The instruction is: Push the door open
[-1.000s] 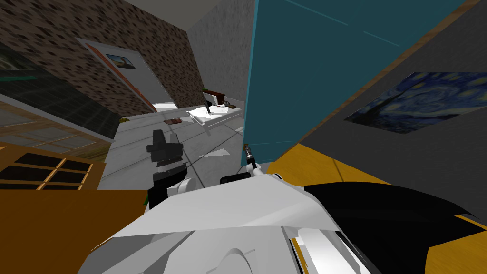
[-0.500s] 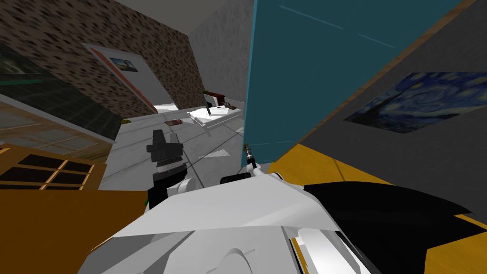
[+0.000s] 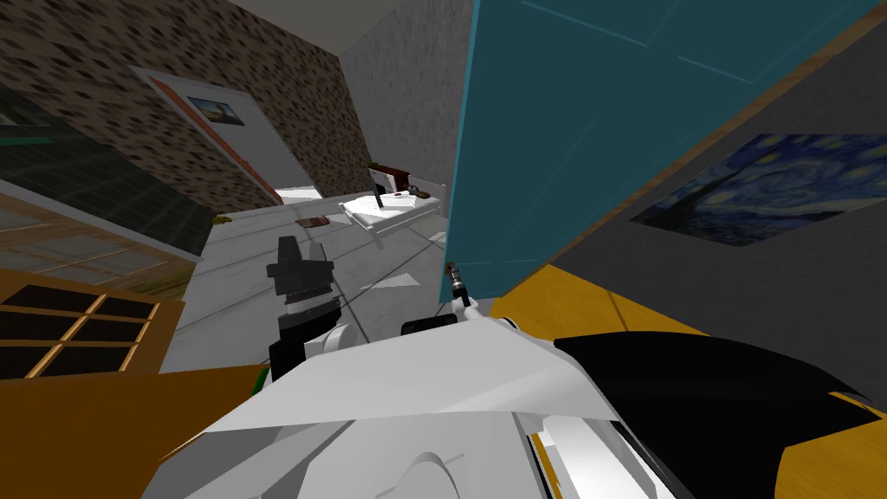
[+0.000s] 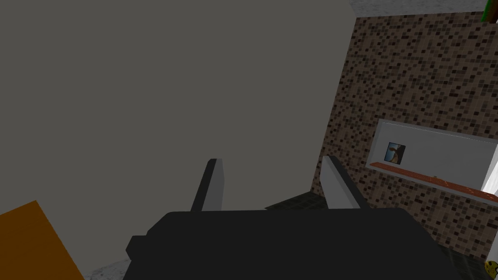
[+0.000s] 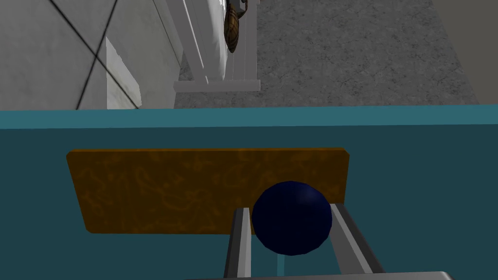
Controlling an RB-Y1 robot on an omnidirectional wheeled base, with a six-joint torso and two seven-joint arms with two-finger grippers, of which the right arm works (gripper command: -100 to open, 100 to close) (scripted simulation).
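The teal door (image 3: 563, 130) stands ajar in front of me, its free edge running down to my right gripper (image 3: 456, 281). In the right wrist view a dark blue round knob (image 5: 292, 218) sits on an orange-brown plate (image 5: 170, 189) on the teal door (image 5: 413, 194). My right gripper (image 5: 290, 209) is shut on the knob, one finger pressing each side. My left gripper (image 3: 299, 260) hangs to the left over the grey floor. In its own view the left gripper (image 4: 272, 159) is open with nothing between the fingers.
Past the door's edge, a white piece of furniture (image 3: 390, 212) with small items stands on the grey floor. A dark grey wall with a blue painting (image 3: 771, 186) runs along the right. A brown paned frame (image 3: 69, 320) is at my left. The floor under me is orange (image 3: 563, 303).
The door's free edge has shifted slightly to the right, and my right gripper has gone with it on the knob. The room at left has slid leftward, so my view has turned a little.
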